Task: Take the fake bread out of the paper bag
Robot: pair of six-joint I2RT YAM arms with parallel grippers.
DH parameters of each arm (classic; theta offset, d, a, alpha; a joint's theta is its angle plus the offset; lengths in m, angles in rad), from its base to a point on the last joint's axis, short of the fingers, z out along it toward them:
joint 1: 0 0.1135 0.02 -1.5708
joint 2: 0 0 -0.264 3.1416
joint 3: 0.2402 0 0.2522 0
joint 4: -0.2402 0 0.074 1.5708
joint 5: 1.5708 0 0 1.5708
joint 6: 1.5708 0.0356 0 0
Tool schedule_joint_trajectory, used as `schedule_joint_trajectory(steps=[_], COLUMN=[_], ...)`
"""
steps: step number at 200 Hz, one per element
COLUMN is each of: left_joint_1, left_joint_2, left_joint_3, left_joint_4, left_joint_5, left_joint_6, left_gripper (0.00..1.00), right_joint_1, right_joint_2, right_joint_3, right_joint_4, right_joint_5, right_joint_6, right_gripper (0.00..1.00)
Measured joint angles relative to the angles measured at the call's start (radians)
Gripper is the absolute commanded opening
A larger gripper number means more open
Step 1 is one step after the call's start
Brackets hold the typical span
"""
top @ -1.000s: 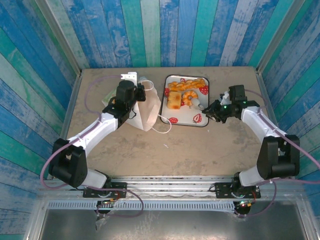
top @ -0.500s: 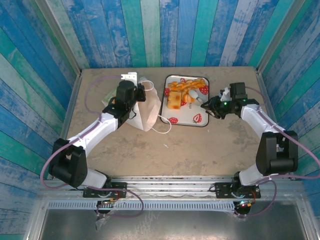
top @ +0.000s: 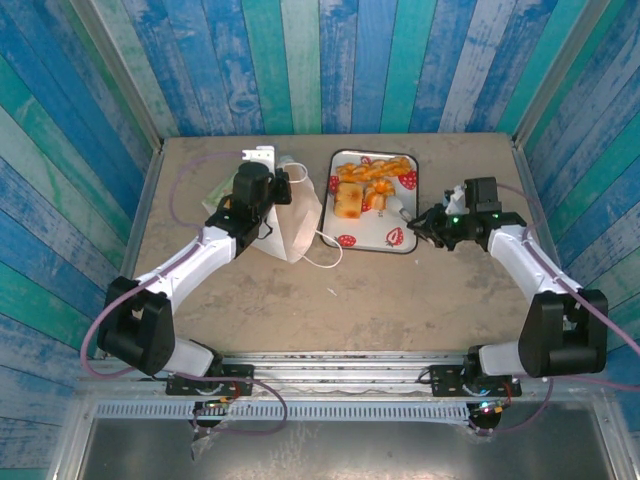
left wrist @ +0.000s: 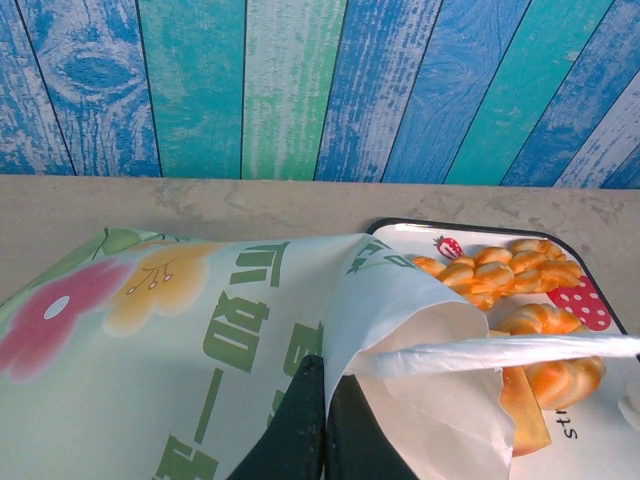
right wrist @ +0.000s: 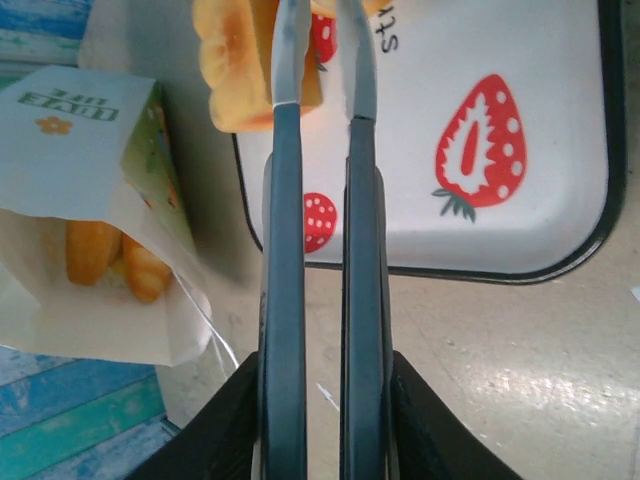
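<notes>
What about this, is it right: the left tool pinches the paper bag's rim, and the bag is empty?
The left tool pinches the paper bag's rim, but the bag is not empty: the right wrist view shows two golden rolls inside.

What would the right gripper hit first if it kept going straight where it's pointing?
Most likely the ring-shaped bread on the strawberry tray, just past the right gripper; depth is unclear, so the tray itself could come first.
</notes>
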Motion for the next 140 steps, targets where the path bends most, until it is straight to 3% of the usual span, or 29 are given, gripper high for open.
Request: schedule_joint_trajectory(steps=[59, 140], left_joint_1=[0.0, 0.0], left_joint_2=[0.0, 0.0], left_joint_3=[-0.003, -0.003], left_joint_4=[0.0, 0.0], left_joint_5=[0.002, 0.006], left_joint_6=[0.0, 0.0], left_gripper=[0.0, 0.0], right_joint_1=[-0.001, 0.006], right_joint_2=[0.0, 0.092], right_joint_3=[-0.03, -0.034], right_joint_4=[-0.002, 0.073], right_joint_5=[0.031, 0.031], right_joint_6=[-0.001, 0.003], right_gripper=[0.19, 0.18])
